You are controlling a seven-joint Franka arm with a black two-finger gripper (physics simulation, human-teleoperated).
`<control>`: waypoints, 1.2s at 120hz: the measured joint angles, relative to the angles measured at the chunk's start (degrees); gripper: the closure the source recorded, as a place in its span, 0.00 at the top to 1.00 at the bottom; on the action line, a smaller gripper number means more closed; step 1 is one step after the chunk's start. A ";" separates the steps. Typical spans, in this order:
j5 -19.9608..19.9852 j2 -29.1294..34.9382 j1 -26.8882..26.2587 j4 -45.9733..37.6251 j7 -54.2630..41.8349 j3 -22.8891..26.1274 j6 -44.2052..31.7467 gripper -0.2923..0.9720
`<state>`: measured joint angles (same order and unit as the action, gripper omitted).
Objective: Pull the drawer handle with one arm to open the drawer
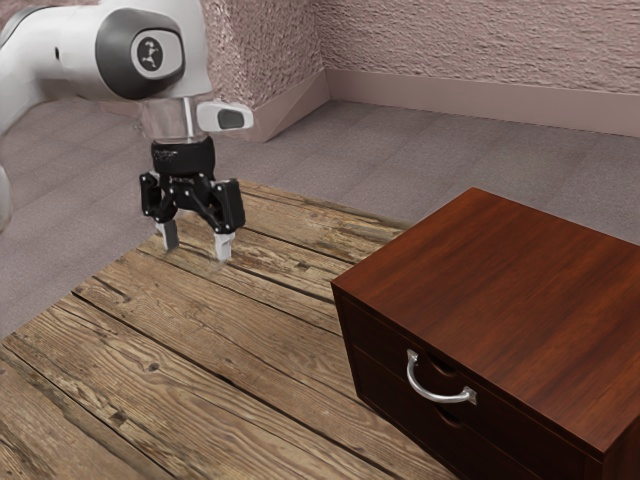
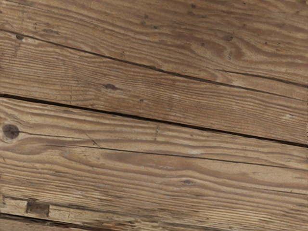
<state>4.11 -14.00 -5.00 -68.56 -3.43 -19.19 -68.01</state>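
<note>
A dark red-brown wooden cabinet [image 1: 510,300] stands on the plank table at the exterior view's right. Its upper drawer front [image 1: 400,345] sits flush with the cabinet, and a curved silver handle [image 1: 435,385] is mounted on it. My black gripper [image 1: 194,241] hangs over the table's far left part, pointing down, well to the left of the cabinet and above the planks. Its two fingers stand apart with nothing between them. The wrist view looks straight down on bare wooden planks [image 2: 154,125].
The weathered plank table [image 1: 180,370] spreads between the gripper and the cabinet. Beyond it lie a grey carpet floor [image 1: 420,160] and a pink textured wall [image 1: 480,40] with a corner jutting out behind the arm.
</note>
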 joint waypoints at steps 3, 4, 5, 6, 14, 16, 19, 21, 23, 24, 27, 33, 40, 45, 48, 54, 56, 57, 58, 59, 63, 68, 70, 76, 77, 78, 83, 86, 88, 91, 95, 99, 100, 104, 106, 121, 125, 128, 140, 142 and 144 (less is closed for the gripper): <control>0.04 0.09 1.88 0.00 -0.11 2.03 -0.74 0.77; 0.06 0.10 2.36 0.00 -0.15 2.55 -0.97 0.77; 0.07 0.11 2.79 0.00 -0.19 2.99 -1.19 0.77; 0.08 0.12 3.15 -0.01 -0.22 3.37 -1.40 0.77; 0.34 0.15 4.71 -0.02 -0.48 4.87 -2.81 0.77; 0.40 0.17 4.87 -0.01 -0.55 5.01 -3.08 0.77; 0.45 0.72 5.01 0.20 -0.66 5.12 -3.37 0.77; 0.48 2.02 5.02 0.57 -0.82 5.22 -3.58 0.77; 0.51 3.93 4.94 0.96 -1.15 5.42 -3.99 0.77; 0.50 5.19 4.86 1.13 -1.47 5.62 -4.37 0.77; 0.52 9.26 4.26 1.45 -3.16 6.51 -5.98 0.77; 1.15 13.84 4.99 1.06 -8.12 11.54 -8.99 0.77; 0.99 17.15 6.93 -2.72 -13.75 18.64 -11.78 0.77; -0.92 19.27 7.14 -6.26 -17.49 24.03 -13.46 0.77; -1.84 20.32 6.23 -8.76 -19.73 27.21 -14.30 0.77; -1.89 22.98 3.43 -16.98 -24.57 30.89 -16.51 0.77; -1.51 24.27 3.11 -20.29 -26.25 31.54 -17.60 0.77; -1.28 24.93 3.08 -21.93 -27.08 31.81 -18.20 0.77; -1.05 25.65 3.13 -23.74 -27.92 32.09 -18.86 0.77; -0.85 26.27 3.13 -25.30 -28.74 32.33 -19.49 0.77; -0.13 28.64 3.45 -30.53 -32.05 33.86 -22.10 0.77; 0.80 30.53 3.60 -34.56 -36.04 35.40 -25.10 0.77; 1.11 30.92 3.66 -35.45 -37.54 35.77 -26.15 0.77; 1.68 31.60 3.92 -36.93 -41.71 36.98 -28.77 0.77; 1.70 31.67 3.96 -37.06 -42.35 37.31 -29.14 0.77; 1.66 31.73 4.05 -37.15 -42.97 37.69 -29.48 0.77; 1.46 32.03 4.21 -37.44 -45.96 38.96 -30.77 0.77; 1.33 32.14 4.17 -37.60 -47.68 39.29 -31.28 0.77; 1.26 32.12 4.13 -37.71 -48.79 39.40 -31.62 0.77; 1.15 32.07 3.93 -38.04 -50.46 39.23 -32.26 0.77; 1.03 32.04 3.61 -38.72 -52.67 38.93 -33.27 0.77; 0.94 32.02 3.38 -40.04 -54.78 38.74 -34.56 0.77; 0.94 32.03 3.29 -40.50 -55.29 38.71 -34.93 0.77; 0.98 32.12 2.92 -42.14 -57.25 38.62 -36.43 0.77; 1.01 32.19 2.71 -42.85 -58.19 38.60 -37.23 0.77; 1.18 32.90 1.35 -46.40 -64.46 38.52 -43.00 0.77; 1.24 32.92 1.18 -47.27 -65.93 38.50 -44.47 0.77; 1.27 32.94 1.01 -48.13 -66.98 38.48 -45.62 0.77; 1.40 32.96 0.75 -50.85 -70.78 38.45 -50.03 0.77; 1.42 32.96 0.73 -51.06 -71.35 38.44 -50.64 0.77; 1.43 32.96 0.72 -51.21 -71.91 38.44 -51.20 0.77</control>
<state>5.54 18.96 -4.28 -119.76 -75.34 19.26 -119.20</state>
